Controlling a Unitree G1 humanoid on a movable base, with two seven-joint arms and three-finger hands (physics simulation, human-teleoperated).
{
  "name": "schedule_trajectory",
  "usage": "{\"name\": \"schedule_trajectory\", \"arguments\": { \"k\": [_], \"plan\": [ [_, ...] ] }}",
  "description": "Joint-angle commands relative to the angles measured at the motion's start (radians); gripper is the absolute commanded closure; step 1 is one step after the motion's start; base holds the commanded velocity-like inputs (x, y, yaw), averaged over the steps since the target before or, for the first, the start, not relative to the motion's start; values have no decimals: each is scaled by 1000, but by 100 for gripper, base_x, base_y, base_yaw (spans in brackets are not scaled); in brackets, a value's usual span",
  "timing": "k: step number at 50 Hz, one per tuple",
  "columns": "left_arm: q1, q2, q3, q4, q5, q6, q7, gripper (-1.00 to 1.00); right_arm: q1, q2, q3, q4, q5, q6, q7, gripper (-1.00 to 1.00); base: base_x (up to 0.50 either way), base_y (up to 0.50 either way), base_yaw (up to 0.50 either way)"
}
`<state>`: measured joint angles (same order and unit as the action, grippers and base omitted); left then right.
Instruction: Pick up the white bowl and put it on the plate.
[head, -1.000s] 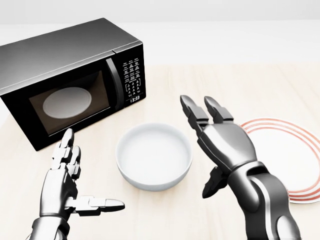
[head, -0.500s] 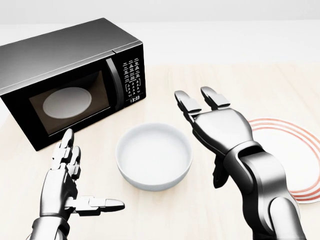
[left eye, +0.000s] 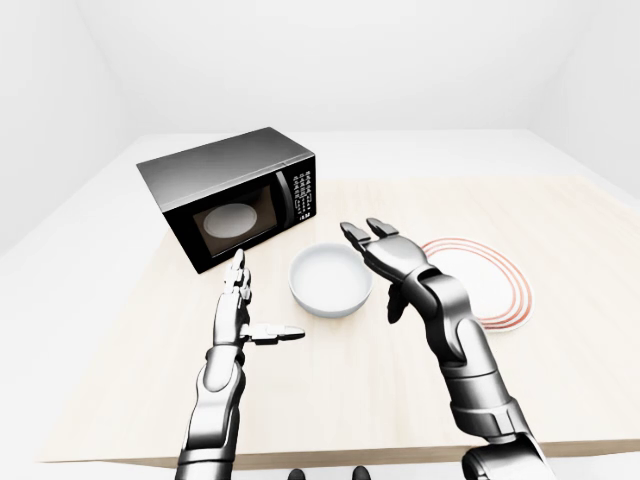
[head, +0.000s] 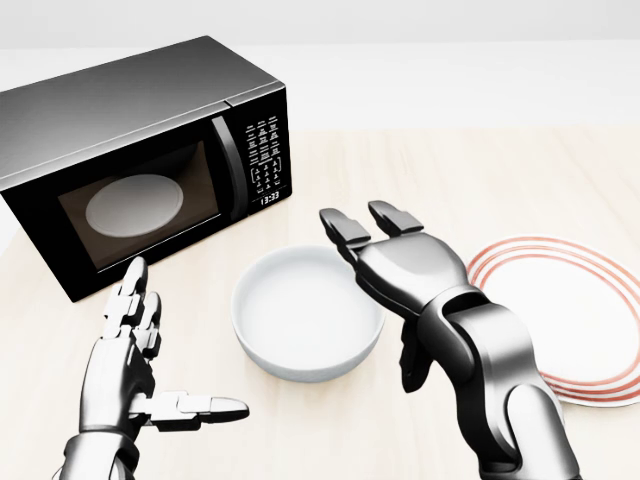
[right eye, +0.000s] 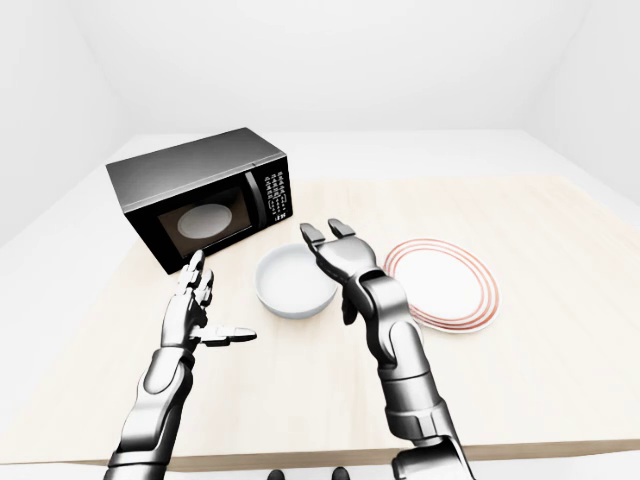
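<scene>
Pale wood table (head: 480, 160), white room behind. White bowl (head: 308, 312) sitting empty at table centre. Right hand (head: 400, 265) hovering over bowl's right rim, fingers apart, not gripping. Plate (head: 590, 320), red-ringed, lying just right of bowl, partly hidden by right arm. Left hand (head: 135, 370) hanging lower left, fingers spread, thumb pointing right. Black microwave (head: 130, 160) standing upper left, door closed.

white bowl (head: 305, 315), red-ringed white plate (head: 590, 320), black microwave (head: 130, 160), pale wood table (head: 480, 170).
</scene>
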<state>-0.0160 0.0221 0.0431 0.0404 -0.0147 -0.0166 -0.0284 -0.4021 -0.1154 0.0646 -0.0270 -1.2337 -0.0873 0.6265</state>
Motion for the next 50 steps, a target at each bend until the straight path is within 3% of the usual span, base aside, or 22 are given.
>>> {"name": "schedule_trajectory", "arguments": {
  "k": [1,16,20,33,34,42,46,50],
  "plan": [
    [2,0,0,-7,-1,6,-1,-100,13,31,34,40,-17,0,-7,-100,0,0,0],
    [4,-1,-1,-15,-2,8,-3,-100,-4,65,65,110,-47,0,-35,-100,0,0,0],
    [3,0,0,-2,-3,-3,-5,-100,3,67,70,125,-58,0,-43,-100,0,0,0],
    [2,0,1,-14,-4,10,-4,-100,4,75,79,145,-70,0,-38,-100,0,0,0],
    [-4,1,4,13,-5,-11,-6,-100,3,73,78,147,-71,0,-40,-100,0,0,0],
    [4,1,1,-24,-4,19,-4,-100,9,79,87,172,-82,0,-59,-100,0,0,0],
    [-3,2,4,4,-4,-2,-5,-100,9,85,92,177,-86,0,-61,-100,0,0,0],
    [-1,1,3,-4,-4,3,-4,-100,12,86,95,188,-90,0,-70,-100,0,0,0]
  ]
}}
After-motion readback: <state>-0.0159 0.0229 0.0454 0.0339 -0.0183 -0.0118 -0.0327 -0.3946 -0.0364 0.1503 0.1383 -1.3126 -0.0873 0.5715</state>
